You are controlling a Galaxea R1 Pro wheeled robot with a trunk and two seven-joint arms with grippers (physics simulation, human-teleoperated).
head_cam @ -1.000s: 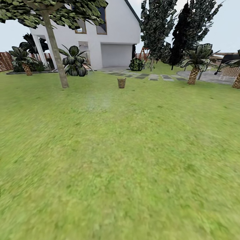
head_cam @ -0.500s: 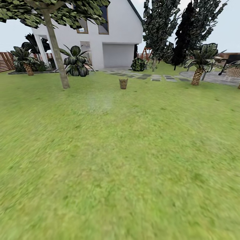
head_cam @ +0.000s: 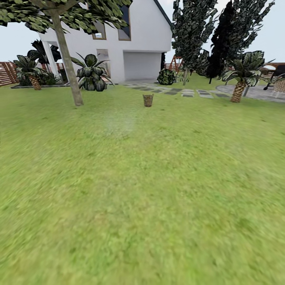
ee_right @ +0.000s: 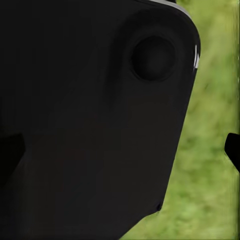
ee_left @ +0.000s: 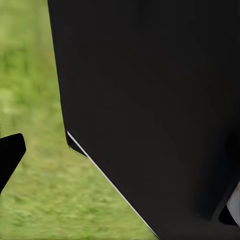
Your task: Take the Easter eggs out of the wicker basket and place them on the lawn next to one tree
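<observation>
Wicker basket (head_cam: 148,100) far across lawn (head_cam: 142,190), near tree (head_cam: 68,59), end effector states indiscernible

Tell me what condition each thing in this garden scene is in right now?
Basket: upright on the grass, far ahead; contents too small to tell.
Tree: standing, pale trunk leaning slightly, left of the basket.
Lawn: green, flat.
Garage door: closed.
Palm: standing, at the right by the paving.
</observation>
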